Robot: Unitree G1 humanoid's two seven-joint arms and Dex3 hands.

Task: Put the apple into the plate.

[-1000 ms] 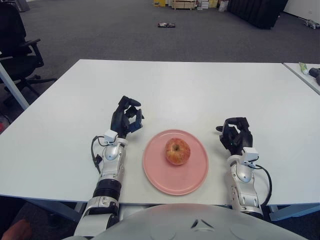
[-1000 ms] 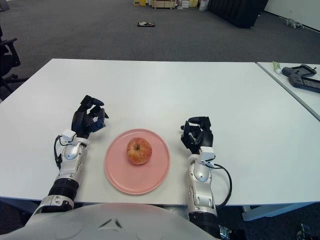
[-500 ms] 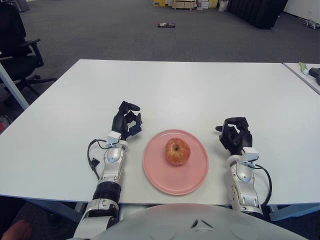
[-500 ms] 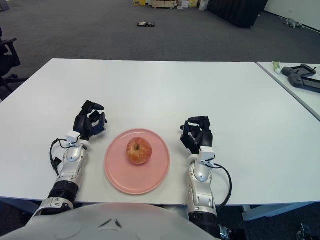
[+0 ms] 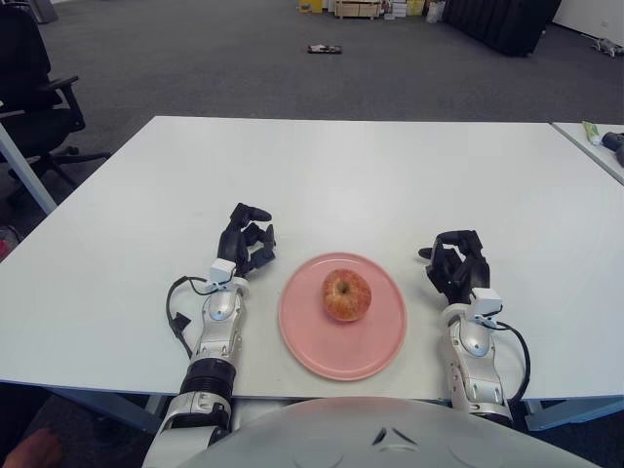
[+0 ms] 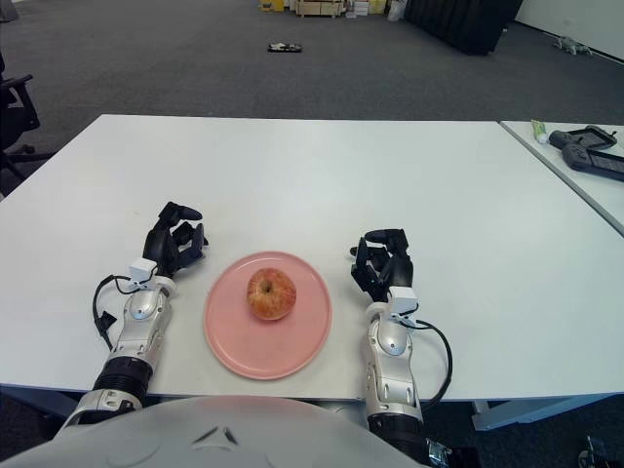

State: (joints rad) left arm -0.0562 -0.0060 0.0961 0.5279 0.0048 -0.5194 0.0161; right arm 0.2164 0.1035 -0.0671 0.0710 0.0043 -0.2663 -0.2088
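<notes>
A red-yellow apple (image 5: 346, 294) sits upright on the pink plate (image 5: 304, 343), near the plate's far middle, at the front of the white table. My left hand (image 5: 245, 240) rests on the table just left of the plate, fingers relaxed and holding nothing. My right hand (image 5: 456, 265) rests on the table just right of the plate, fingers loosely curled and holding nothing. Neither hand touches the apple or the plate.
The white table (image 5: 351, 175) stretches far beyond the plate. A second table at the right holds dark devices (image 6: 585, 148) and a small tube (image 5: 591, 132). An office chair (image 5: 34, 93) stands at the left.
My left hand has lowered onto the table beside the plate. The apple, the plate and my right hand have not moved.
</notes>
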